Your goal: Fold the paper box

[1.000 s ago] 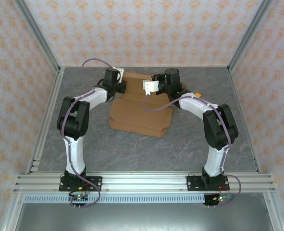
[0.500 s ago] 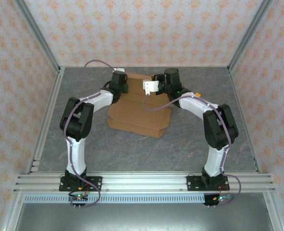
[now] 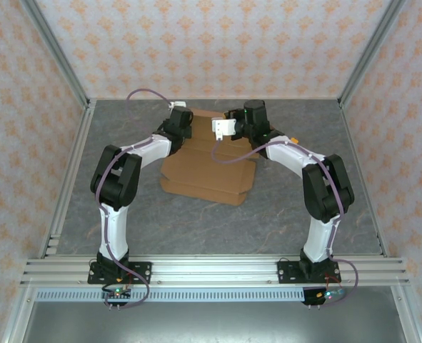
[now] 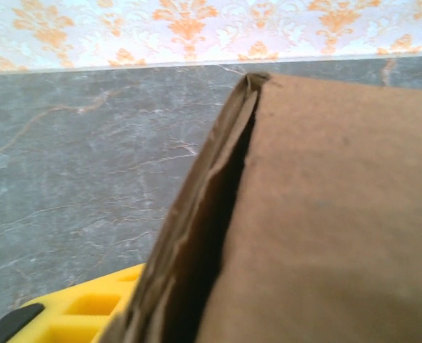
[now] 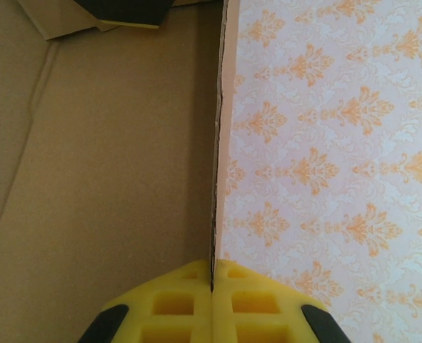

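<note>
On the left, the left gripper is sitting at the far left edge of the plain brown corrugated cardboard paper box, partly open. The box is lying partly folded mid-bench on the grey marbled bench. On the right, the right gripper is pinching the box's upright edge, clamped tight.

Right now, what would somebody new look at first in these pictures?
The big brown paper box lies on the grey table, toward the back, with the left arm and right arm bent over its far end. The right tool pinches a raised cardboard edge between its yellow pads, in front of the orange-patterned wall.
</note>
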